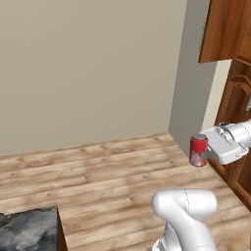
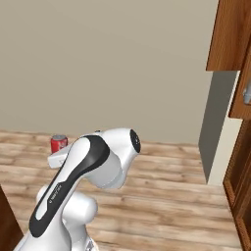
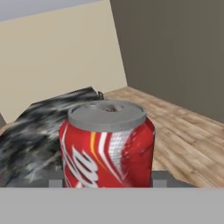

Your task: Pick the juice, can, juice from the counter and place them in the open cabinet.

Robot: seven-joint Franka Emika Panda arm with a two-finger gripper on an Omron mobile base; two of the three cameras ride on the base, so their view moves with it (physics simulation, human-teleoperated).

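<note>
The can point(image 1: 198, 150) is small and red with a silver top, and my gripper point(image 1: 202, 155) is shut on it, holding it upright in the air above the wooden floor. In the hand view the can point(image 3: 107, 146) stands close up between the dark fingertips point(image 3: 160, 178). From the right base view the can point(image 2: 59, 143) peeks out behind my arm. The marbled counter point(image 1: 29, 229) lies low at the left, well away from the can. The reddish-brown cabinet point(image 1: 239, 122) stands just right of my hand. The juice is out of view.
A grey wall pillar point(image 1: 193, 73) rises directly behind the can, beside the cabinet. An upper wooden cabinet panel point(image 2: 229, 34) hangs at the top right. Wooden floor point(image 1: 112, 171) stretches between the counter point(image 3: 39, 127) and the cabinet point(image 2: 242, 171).
</note>
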